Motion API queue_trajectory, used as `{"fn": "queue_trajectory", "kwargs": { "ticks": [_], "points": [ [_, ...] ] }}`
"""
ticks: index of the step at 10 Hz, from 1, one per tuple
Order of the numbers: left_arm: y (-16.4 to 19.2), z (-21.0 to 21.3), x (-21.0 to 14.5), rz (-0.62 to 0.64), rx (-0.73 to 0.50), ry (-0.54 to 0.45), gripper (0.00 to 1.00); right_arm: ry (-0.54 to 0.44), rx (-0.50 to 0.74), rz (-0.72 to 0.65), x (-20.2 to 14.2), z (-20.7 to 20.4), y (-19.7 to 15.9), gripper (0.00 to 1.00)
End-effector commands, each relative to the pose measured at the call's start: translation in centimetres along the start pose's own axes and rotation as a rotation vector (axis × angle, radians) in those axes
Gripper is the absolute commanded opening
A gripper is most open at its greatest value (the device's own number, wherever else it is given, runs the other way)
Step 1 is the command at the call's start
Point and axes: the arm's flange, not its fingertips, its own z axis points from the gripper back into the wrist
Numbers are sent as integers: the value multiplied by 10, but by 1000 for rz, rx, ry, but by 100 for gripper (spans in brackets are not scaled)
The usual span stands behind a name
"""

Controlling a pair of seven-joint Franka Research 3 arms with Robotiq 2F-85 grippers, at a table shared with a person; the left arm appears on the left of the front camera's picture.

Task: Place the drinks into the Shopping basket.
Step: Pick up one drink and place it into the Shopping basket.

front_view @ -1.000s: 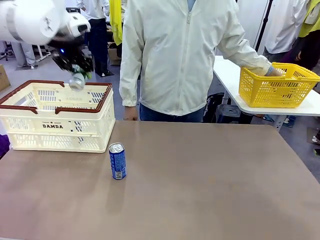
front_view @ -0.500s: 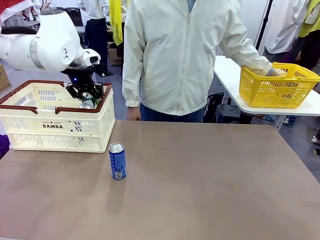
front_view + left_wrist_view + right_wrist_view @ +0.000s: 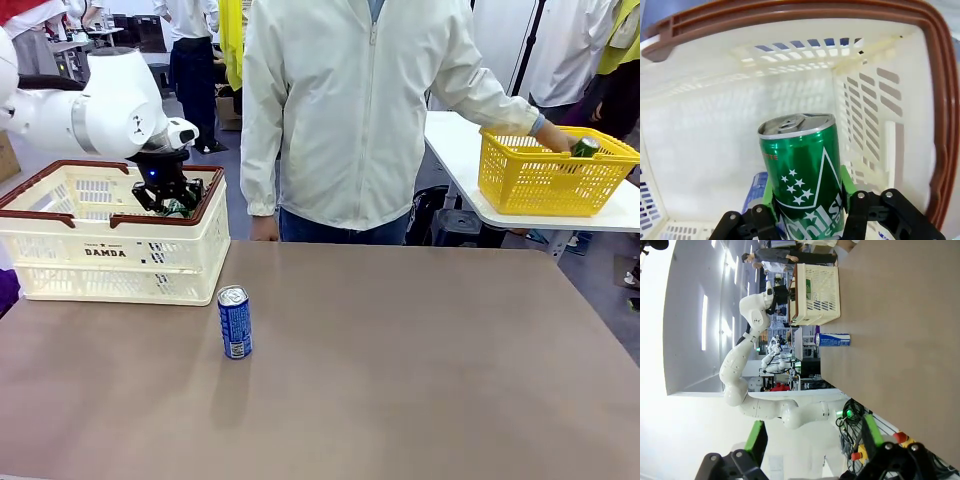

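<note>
Brown counter point(image 3: 420, 360) carries one blue can point(image 3: 235, 322). Inside the Shopping basket point(image 3: 60, 265) the left jaws grip a green can point(image 3: 800, 170); the right jaws stand wide.

The green can point(image 3: 802, 180) has white stars, white lettering and a silver top. The crate point(image 3: 110, 255) is cream-white, slotted, with a red-brown rim. The other can point(image 3: 235, 322) is blue; the desk point(image 3: 420, 360), brown; the basket point(image 3: 545, 180), yellow mesh.

On your brown table point(image 3: 430, 360) stand two things: the Shopping basket point(image 3: 105, 252) at the far left, and a blue can point(image 3: 235, 322) upright near its right corner.
</note>
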Motion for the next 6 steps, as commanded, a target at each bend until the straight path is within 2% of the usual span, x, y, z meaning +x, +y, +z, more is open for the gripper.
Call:
{"fn": "queue_trajectory", "kwargs": {
  "ticks": [1, 2, 3, 4, 5, 6],
  "points": [
    [-3, 6, 9, 16, 16, 3, 0, 8, 2, -14, 1, 1, 6, 100],
    [-3, 6, 9, 14, 19, 5, 0, 8, 2, -14, 1, 1, 6, 100],
    [-4, 5, 11, 16, 25, 12, 17, 8, 2, -14, 1, 1, 6, 100],
    [-4, 4, 11, 15, 39, 22, 75, 8, 2, -14, 1, 1, 6, 100],
    [-4, 5, 12, 14, 42, 22, 100, 8, 2, -14, 1, 1, 6, 100],
    [-4, 7, 12, 13, 42, 16, 100, 8, 2, -14, 1, 1, 6, 100]
  ]
}}
